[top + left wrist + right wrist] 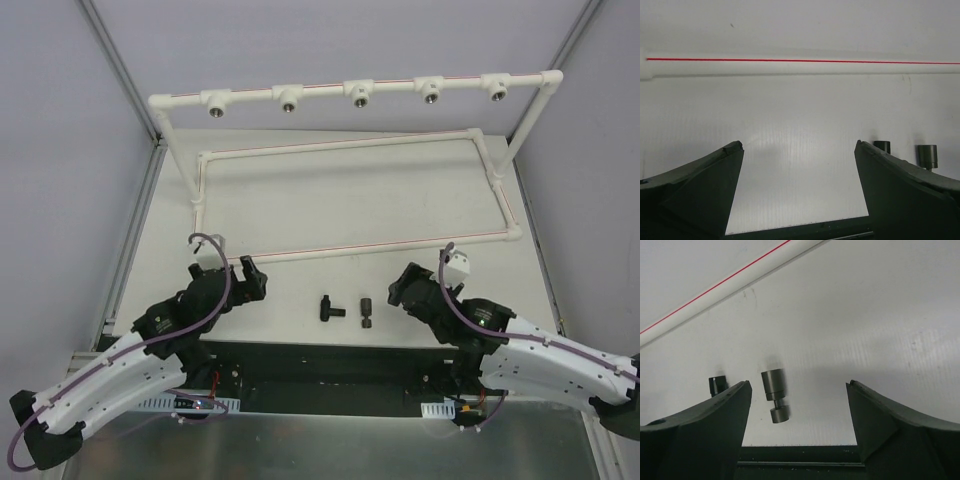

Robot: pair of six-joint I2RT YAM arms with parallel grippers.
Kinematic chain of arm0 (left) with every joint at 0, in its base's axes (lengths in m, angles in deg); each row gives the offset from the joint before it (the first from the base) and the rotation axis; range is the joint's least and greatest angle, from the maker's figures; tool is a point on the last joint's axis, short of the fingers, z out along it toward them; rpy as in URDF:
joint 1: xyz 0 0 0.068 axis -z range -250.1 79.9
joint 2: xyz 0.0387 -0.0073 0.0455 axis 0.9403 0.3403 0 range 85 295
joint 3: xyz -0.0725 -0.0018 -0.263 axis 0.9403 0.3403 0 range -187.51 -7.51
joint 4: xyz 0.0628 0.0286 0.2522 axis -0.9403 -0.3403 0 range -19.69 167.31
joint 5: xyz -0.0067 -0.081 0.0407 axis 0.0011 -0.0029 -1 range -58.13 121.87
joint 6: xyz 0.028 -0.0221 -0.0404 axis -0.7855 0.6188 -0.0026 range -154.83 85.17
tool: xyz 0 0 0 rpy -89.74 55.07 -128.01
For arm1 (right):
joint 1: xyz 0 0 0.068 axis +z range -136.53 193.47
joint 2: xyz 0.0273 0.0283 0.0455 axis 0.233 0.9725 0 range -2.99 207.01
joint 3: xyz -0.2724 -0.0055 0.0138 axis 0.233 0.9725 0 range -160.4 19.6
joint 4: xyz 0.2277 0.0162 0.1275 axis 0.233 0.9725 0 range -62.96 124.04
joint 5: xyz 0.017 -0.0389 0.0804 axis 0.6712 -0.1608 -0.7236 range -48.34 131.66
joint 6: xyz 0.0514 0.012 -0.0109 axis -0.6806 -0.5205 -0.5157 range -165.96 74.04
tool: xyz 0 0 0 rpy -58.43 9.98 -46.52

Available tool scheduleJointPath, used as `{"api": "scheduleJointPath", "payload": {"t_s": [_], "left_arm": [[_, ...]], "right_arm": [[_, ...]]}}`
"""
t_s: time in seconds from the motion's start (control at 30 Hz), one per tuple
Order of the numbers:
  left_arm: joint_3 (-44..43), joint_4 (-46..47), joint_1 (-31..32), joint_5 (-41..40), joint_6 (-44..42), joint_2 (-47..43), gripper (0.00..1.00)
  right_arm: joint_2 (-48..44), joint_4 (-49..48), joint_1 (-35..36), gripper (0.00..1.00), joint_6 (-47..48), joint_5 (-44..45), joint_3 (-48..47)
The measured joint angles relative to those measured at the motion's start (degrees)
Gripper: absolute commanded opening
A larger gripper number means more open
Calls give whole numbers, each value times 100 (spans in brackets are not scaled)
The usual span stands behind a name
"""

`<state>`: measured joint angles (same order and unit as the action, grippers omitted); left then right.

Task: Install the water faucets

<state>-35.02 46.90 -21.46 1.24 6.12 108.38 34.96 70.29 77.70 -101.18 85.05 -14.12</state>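
Two black water faucets lie on the white table between my arms: a T-shaped one and a short stubby one. My left gripper rests to the left of them, open and empty. My right gripper sits just right of the stubby one, also open and empty. In the right wrist view the stubby faucet lies ahead of the gripper, nearer the left finger, and the T-shaped faucet peeks out behind that finger. In the left wrist view both faucets show beyond the right finger of the gripper.
A white pipe frame stands at the back, its top rail carrying several fittings with metal-threaded mouths. A lower pipe loop with a red stripe lies on the table just beyond the faucets. Grey walls close in both sides.
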Motion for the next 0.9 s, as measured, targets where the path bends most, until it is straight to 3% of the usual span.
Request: {"api": "scheduleJointPath", "payload": {"t_s": [0.2,0.33,0.63,0.7,0.9], "left_arm": [[-11,1263,0,553,-433,1102,81],[-107,1963,-2,970,-673,1705,77],[-785,3504,-610,2608,-931,4188,5],[-903,3672,-678,2911,-966,4592,1],[-1174,4142,-702,3703,-1049,5390,0]], "right_arm": [[704,-1169,0,60,474,-868,0],[1023,-1919,0,46,542,-1432,85],[2092,-3211,0,8,339,-2448,457],[2299,-3366,0,0,284,-2573,457],[2695,-3884,0,0,129,-2852,553]]}}
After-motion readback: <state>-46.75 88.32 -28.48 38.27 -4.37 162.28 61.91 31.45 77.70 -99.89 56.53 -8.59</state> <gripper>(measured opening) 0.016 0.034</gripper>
